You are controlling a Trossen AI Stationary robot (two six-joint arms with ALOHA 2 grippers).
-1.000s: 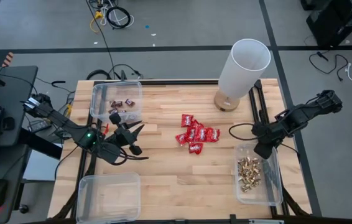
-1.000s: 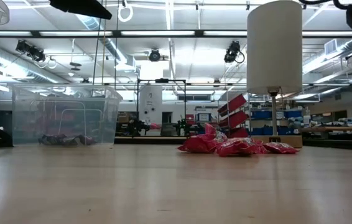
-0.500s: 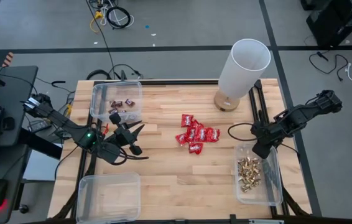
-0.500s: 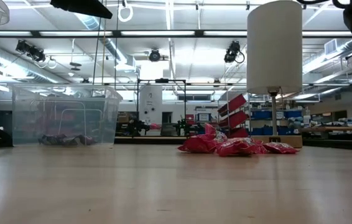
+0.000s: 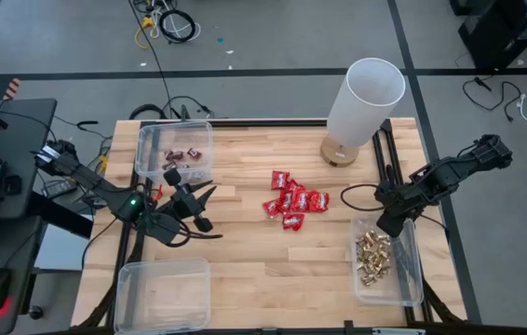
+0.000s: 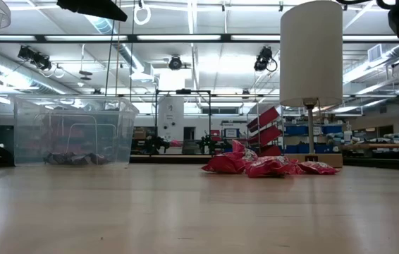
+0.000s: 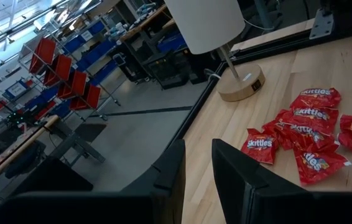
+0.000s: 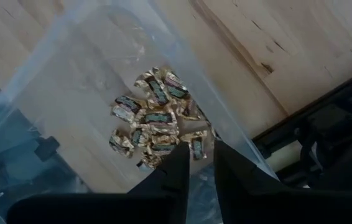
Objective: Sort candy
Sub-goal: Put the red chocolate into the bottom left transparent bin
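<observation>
The candy lies in three groups. Red packets [image 5: 293,202] [image 7: 306,130] sit in a heap on the bare wood at mid-table. Gold-foil pieces [image 5: 372,258] [image 8: 154,118] lie on the floor of the clear bin [image 5: 411,279] at the right edge. Dark mini bars [image 5: 178,154] rest in the clear bin [image 5: 144,140] at the far left. My right gripper [image 5: 389,226] [image 8: 202,163] hangs above the far end of the right bin, pointing steeply down, slightly open, nothing between its fingers. My left gripper [image 5: 206,208] [image 7: 198,168] hovers left of the red heap, nearly level, open and empty.
A white lamp [image 5: 361,107] [image 6: 311,53] stands on a wooden foot at the far right of the table. A third clear bin [image 5: 163,293] sits at the near left corner. Bare wood lies between the red heap and the near edge.
</observation>
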